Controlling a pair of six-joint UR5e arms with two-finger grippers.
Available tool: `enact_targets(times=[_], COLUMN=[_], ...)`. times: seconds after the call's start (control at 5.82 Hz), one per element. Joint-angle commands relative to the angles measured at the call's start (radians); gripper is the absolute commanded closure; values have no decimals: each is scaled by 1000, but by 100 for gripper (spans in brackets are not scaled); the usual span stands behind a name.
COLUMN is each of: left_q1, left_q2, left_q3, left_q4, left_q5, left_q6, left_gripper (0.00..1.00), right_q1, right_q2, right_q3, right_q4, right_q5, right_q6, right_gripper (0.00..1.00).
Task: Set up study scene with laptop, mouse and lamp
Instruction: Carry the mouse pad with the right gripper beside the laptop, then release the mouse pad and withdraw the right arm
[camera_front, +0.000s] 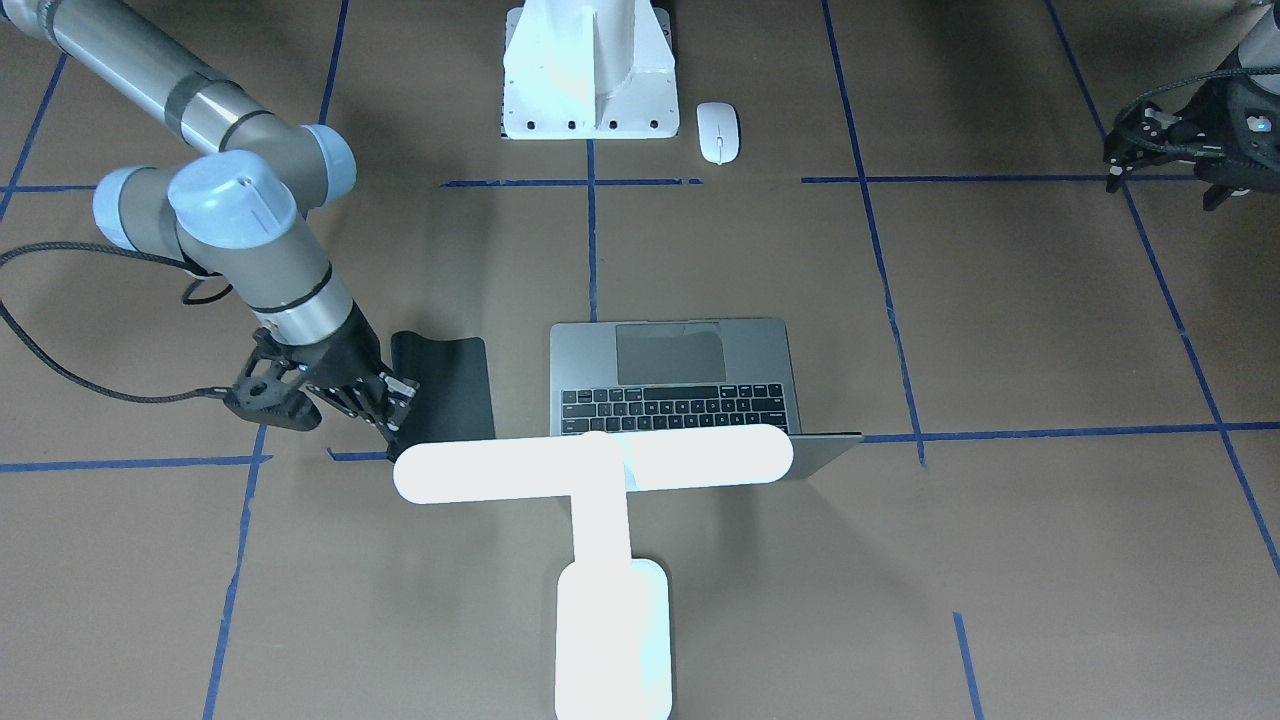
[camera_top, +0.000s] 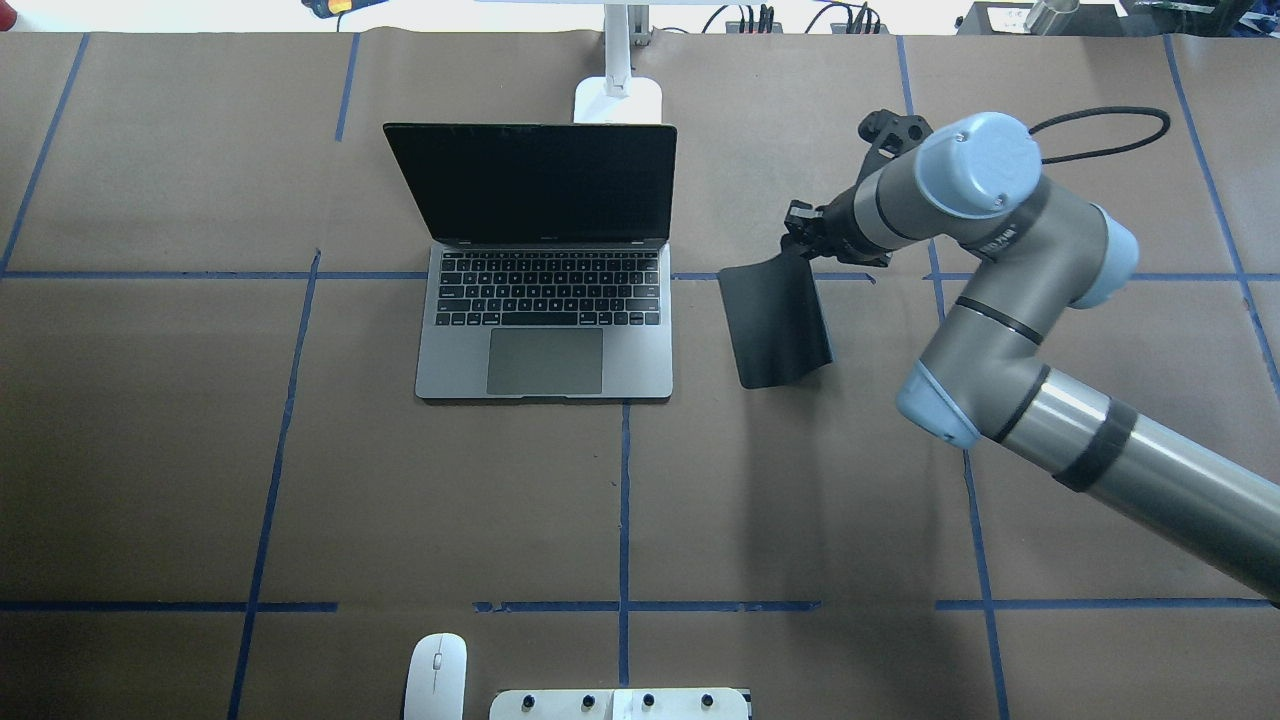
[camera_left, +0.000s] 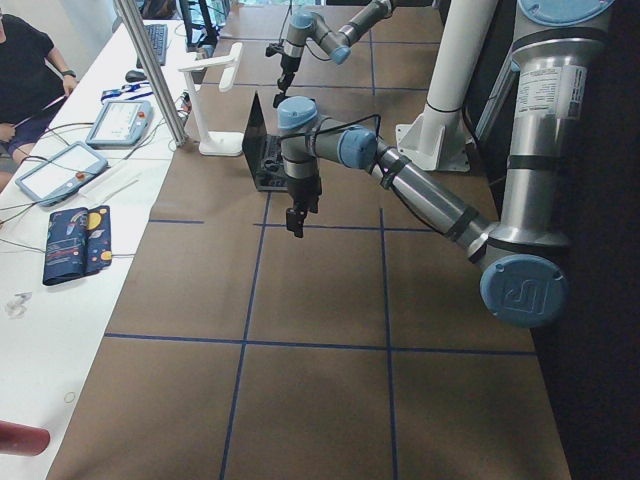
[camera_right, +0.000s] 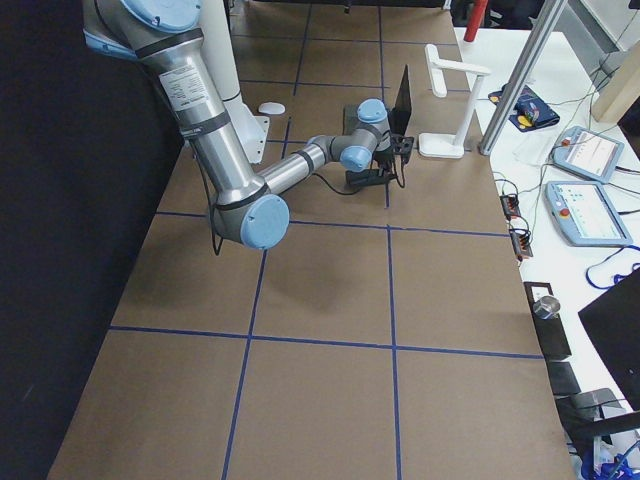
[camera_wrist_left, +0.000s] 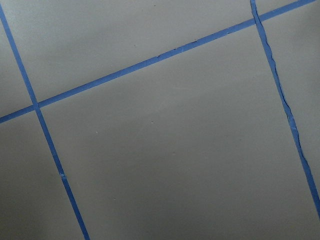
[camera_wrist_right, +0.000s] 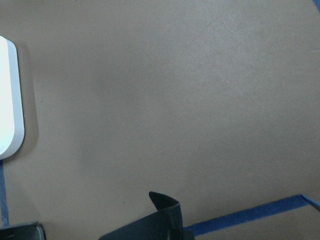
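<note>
Nearest the robot, the mouse (camera_top: 436, 675) lies flat on the table (camera_top: 150, 450) just beside the pedestal (camera_top: 620, 703), well apart from everything else. It looks light and hard, with a smooth shell that could slip, so I would pinch it from above across its narrow sides, around mid-length. Further out, the laptop (camera_top: 545, 330) stands open at mid-table, keys toward the robot. Beside it lies the pad (camera_top: 775, 325), soft and limp: its far edge curls up where the right gripper (camera_top: 800, 245) is clamped on it. That arm reaches forward, elbow bent and wrist turned, with the fingers angled down at the pad's far corner. Farthest, the lamp (camera_top: 618, 95) stands unlit just behind the laptop's screen. The left gripper (camera_front: 1160, 170) hangs over bare table far off to the side; its jaws are wide apart.
</note>
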Motion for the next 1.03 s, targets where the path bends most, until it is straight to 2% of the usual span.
enact_targets(times=[0.0,0.17,0.34,0.52,0.86], left_q1=[0,0,0,2,9], left_q2=[0,0,0,-2,-12], left_q3=[0,0,0,0,-37], left_q4=[0,0,0,-1,-9], left_q5=[-24,-34,-34,-35,-29], left_q6=[0,0,0,0,-9], left_gripper=[0,0,0,0,0], right_q1=[0,2,2,15,122], right_q2=[35,9,-22,-25,-104], right_q3=[-56,-54,-43,-39,-22], right_q4=[2,4,2,-1,-9], right_q5=[-14,-14,-14,4,155], right_q6=[-3,-3,-29,-122,-370], right_gripper=[95,45,0,0,0])
